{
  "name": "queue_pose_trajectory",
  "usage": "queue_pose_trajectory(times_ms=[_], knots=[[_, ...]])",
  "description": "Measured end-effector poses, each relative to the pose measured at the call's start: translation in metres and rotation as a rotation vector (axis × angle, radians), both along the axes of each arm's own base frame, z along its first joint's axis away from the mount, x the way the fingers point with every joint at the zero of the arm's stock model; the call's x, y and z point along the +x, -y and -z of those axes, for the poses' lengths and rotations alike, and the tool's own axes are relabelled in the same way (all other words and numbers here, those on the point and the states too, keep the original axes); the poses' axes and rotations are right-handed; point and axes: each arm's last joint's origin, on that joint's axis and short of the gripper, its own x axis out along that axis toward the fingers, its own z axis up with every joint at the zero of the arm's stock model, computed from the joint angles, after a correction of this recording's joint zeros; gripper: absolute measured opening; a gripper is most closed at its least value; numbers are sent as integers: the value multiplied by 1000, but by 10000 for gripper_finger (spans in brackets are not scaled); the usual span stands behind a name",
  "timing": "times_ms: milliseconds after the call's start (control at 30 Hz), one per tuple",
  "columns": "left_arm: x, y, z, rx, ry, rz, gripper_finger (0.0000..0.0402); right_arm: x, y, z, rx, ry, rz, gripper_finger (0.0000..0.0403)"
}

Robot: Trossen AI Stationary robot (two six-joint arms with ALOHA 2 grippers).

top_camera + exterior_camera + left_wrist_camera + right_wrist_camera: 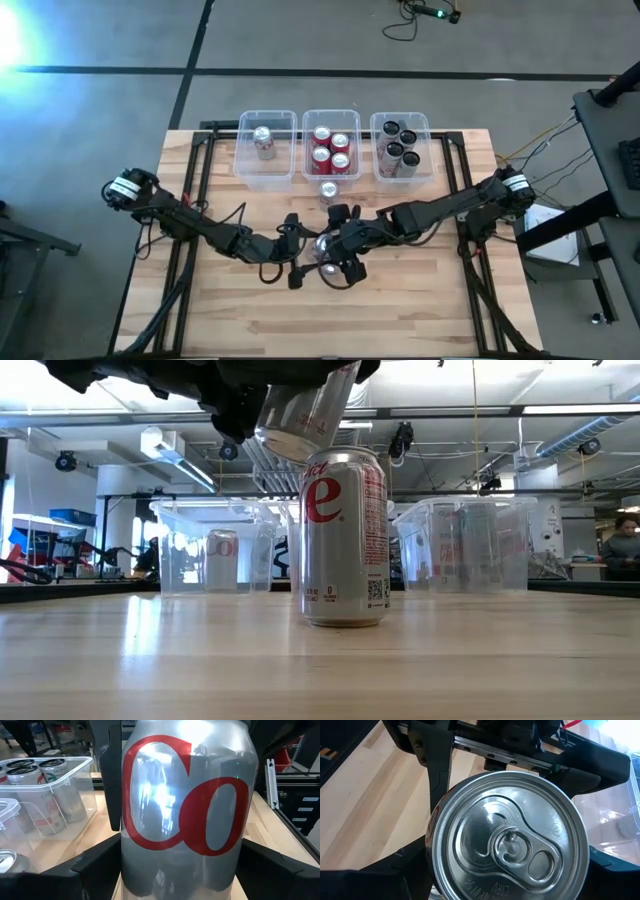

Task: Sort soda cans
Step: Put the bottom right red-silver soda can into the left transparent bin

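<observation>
Bins stand in a row along the far side of the table. The left bin has a lone silver can upright in it. The middle bin holds four red cans, and the right bin holds four black-topped silver cans.

On your left, the left arm reaches in from the table's left edge towards the middle. Its left gripper is narrowed onto the held silver can, with a dark finger pressed against each side of the body. The red lettering faces that wrist camera.

That can hangs clear of the wood. In the low view it is tilted, above the standing silver can but not touching it. The standing silver can is upright on the table, just in front of the middle bin and outside it.

On your right, the right arm comes in from the table's right edge and meets the left at the centre. The right gripper is clamped on the same held silver can, with its fingers against the rim on either side. Its wrist camera looks straight at the can's silver top and pull tab.
</observation>
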Motion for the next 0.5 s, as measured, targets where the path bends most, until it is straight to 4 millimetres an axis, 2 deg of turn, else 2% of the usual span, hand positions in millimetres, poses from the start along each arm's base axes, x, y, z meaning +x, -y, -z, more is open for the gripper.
queue_pose_trajectory(times_ms=[300,500], knots=[[0,0,3,12,-42,7,327,0,2,0,-4,1,10,306],[7,2,-7,29,-113,-7,314,0,3,0,-4,-5,13,309]])
